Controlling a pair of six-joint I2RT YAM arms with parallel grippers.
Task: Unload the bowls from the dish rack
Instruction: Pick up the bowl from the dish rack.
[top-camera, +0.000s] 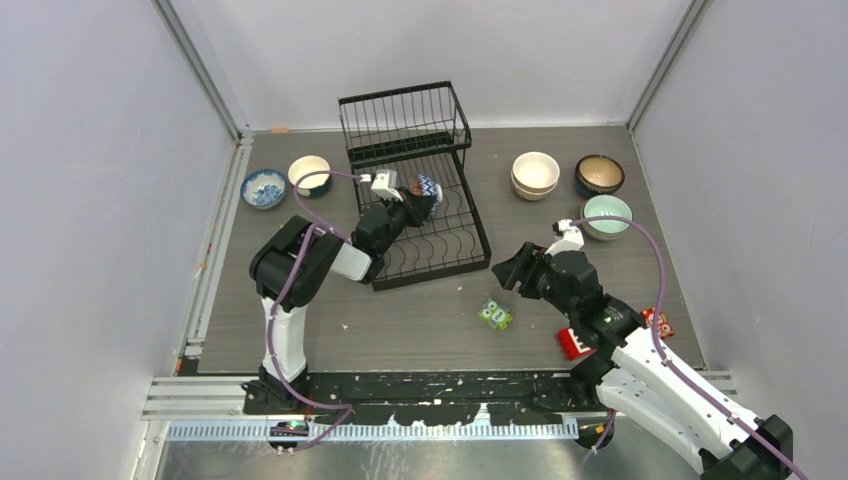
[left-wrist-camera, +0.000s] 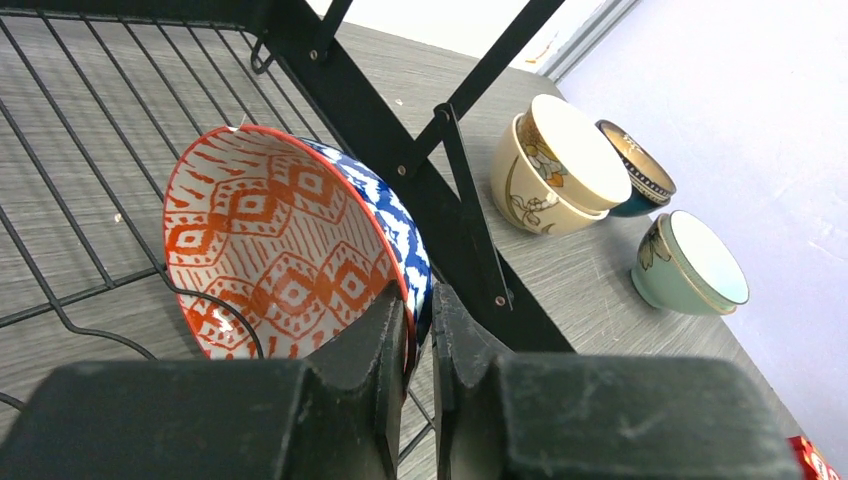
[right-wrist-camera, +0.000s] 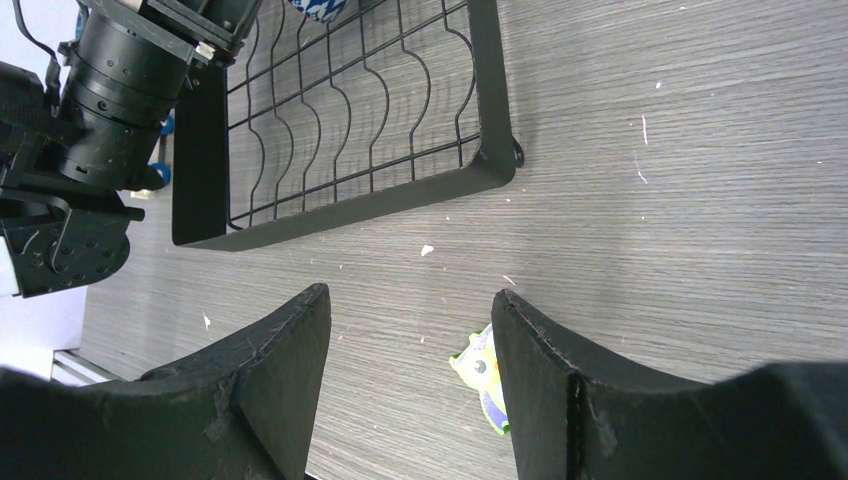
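Work is centring, in the overhead view, on the patterned bowl (top-camera: 427, 188), which is standing on edge in the lower tray of the dish rack (top-camera: 440, 262), just below the raised basket. My left fingers (top-camera: 416, 204) are reaching into that tray from the left and meeting the bowl at its near side. My right fingers (top-camera: 512, 266) are hanging over the bare counter (top-camera: 400, 330), right beside the rack's near right corner and near a green toy (top-camera: 494, 314). Other bowls are sitting out on the counter: a blue-patterned bowl (top-camera: 264, 187) and a cream-lined bowl (top-camera: 309, 173) left of the rack, and a cream stack (top-camera: 535, 172), a dark bowl (top-camera: 600, 174) and a mint bowl (top-camera: 607, 215) to its right. I am judging this to be the last bowl left in the rack.

Looking through my left wrist, the patterned bowl (left-wrist-camera: 290, 240) is leaning on the wires, orange inside facing me. Its rim is running down between my left fingers (left-wrist-camera: 418, 300), which are drawn nearly together, so I am pinching that rim. A diagonal strut of the dish rack (left-wrist-camera: 370, 120) is standing just beside the bowl. The next move, I am thinking, is a lift up and toward me, clearing the wires, that strut and the basket overhead, then a set-down on open counter.

Looking through my right wrist, my right fingers (right-wrist-camera: 410, 300) are standing well apart with counter and part of the green toy between them. The dish rack (right-wrist-camera: 350, 205) is lying ahead, and the green toy (right-wrist-camera: 480, 375) is peeking out beside one finger.
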